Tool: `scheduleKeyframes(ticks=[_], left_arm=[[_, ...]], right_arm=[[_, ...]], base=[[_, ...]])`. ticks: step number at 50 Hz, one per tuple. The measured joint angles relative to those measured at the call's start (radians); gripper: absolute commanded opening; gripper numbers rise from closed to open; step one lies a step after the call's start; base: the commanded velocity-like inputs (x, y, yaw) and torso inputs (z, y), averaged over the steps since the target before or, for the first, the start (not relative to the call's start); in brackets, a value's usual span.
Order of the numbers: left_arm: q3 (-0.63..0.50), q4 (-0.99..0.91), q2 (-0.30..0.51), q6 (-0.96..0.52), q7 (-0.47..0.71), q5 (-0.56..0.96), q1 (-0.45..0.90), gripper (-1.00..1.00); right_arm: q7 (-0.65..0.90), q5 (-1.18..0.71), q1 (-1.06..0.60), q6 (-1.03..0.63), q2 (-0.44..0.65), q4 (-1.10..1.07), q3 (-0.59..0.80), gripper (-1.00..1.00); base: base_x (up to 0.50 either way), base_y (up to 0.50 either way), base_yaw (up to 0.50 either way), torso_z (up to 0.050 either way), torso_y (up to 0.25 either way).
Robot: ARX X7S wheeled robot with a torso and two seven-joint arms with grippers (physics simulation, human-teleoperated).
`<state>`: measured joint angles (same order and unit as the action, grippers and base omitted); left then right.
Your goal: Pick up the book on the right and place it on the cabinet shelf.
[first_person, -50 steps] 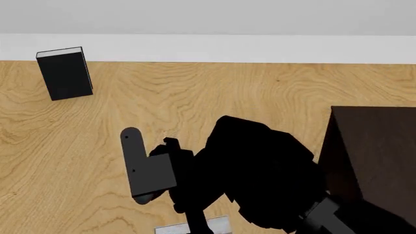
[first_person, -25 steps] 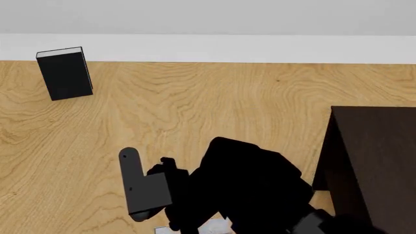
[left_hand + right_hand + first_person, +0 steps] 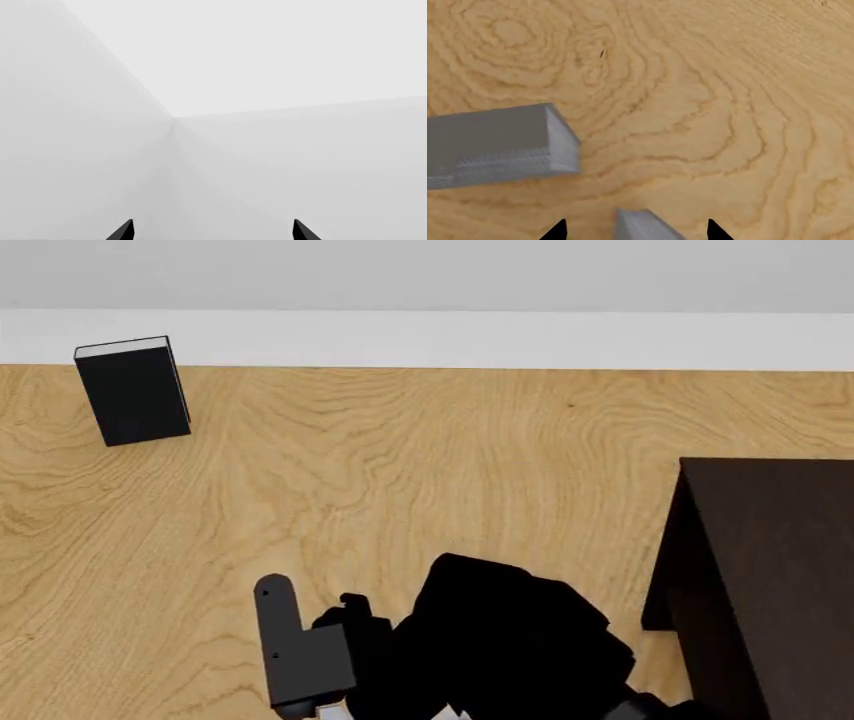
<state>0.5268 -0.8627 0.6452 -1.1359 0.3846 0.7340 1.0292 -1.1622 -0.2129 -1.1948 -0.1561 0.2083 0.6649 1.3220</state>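
Observation:
In the right wrist view a grey book-like block point(image 3: 494, 142) with paler edges rests on the wooden table. A second grey corner point(image 3: 644, 227) lies between my right gripper's point(image 3: 635, 231) wide-open fingertips; I cannot tell whether it belongs to the same book. In the head view my right arm point(image 3: 501, 650) with its grey bracket point(image 3: 300, 650) hangs low at the near edge, and only a pale sliver point(image 3: 327, 710) shows under it. The dark cabinet point(image 3: 774, 570) stands at the right; its shelf is hidden. My left gripper point(image 3: 212, 231) is open, facing blank grey walls.
A black-covered book point(image 3: 131, 390) stands at the table's point(image 3: 441, 460) far left corner by the white back wall. The cabinet's near side point(image 3: 667, 580) is close to the right of my arm.
My right arm has moved down towards the table's near edge in the head view and now covers most of the light grey piece seen there earlier. The black book and cabinet have not moved.

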Motion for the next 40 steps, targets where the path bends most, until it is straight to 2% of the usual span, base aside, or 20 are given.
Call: scheduleKeyframes(ticks=[12,13,40], left_arm=[[0.0,0.003,-0.001,0.012,0.002,-0.002,-0.011,1.0],[0.0,0.003,-0.001,0.013,0.003,-0.002,-0.012,1.0],[-0.005,0.003,0.015,-0.002,0.024,0.025,0.019,1.0]], right_arm=[[0.003,0.013,0.012,-0.027,0.013,-0.009,0.023,1.0],[0.003,0.014,0.012,-0.029,0.014,-0.009,0.025,-1.0],[-0.014,0.019,-0.067,-0.037,0.018,0.026,0.029,-1.0]], base=[[0.0,0.0,0.0,0.0,0.0],[0.0,0.0,0.0,0.0,0.0],[0.0,0.0,0.0,0.0,0.0]])
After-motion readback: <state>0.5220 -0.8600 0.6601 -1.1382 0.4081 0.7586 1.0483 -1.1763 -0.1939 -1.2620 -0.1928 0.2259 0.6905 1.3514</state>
